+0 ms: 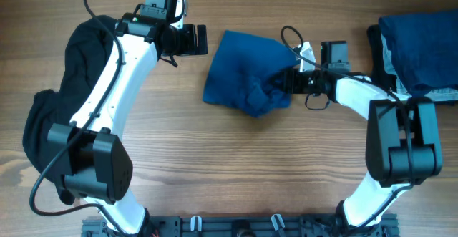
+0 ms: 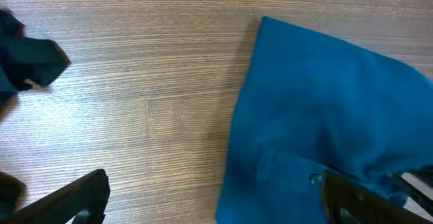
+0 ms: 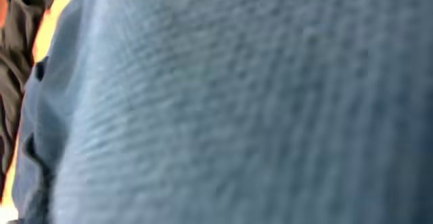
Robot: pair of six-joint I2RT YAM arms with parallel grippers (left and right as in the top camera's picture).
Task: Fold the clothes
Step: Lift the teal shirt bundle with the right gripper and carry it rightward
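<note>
Overhead, mid-fold, my right gripper [image 1: 290, 81] hides in the blue shirt [image 1: 240, 65], grasp unclear; that gripper should next close on the cloth.

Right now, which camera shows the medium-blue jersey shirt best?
Overhead: nearly the whole medium-blue jersey shirt lies in frame. Left wrist shows only one cropped part; right wrist, just blurred blue weave filling the frame.

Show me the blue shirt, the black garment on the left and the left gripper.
blue shirt [image 1: 240, 72], overhead view, middle of its flat upper panel.
black garment [image 1: 41, 126], overhead view, middle of its lower bulge.
left gripper [image 1: 202, 40], overhead view, midway between its open fingertips.
</note>
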